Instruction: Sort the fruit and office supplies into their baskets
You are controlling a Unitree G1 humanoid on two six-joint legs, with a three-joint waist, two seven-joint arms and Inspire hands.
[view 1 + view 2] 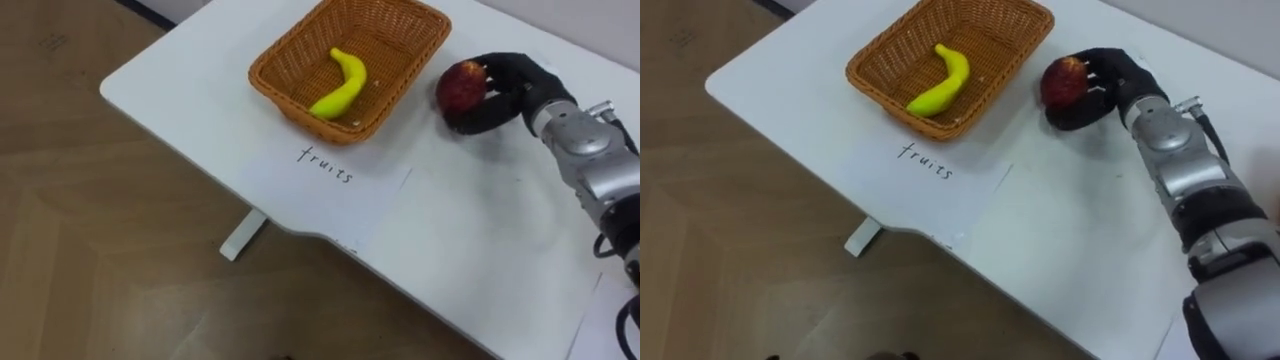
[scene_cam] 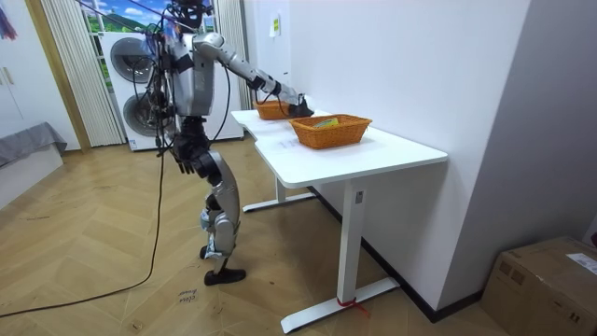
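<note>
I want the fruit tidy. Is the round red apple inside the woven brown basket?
No, the round red apple is outside the woven brown basket, gripped by the robot's right hand; the yellow banana lies inside it.

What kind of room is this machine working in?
Most likely a room in a home, or one set up like it: a washing machine and long curtains stand at the back, the floor is herringbone wood, and a white table holds wicker baskets.
</note>
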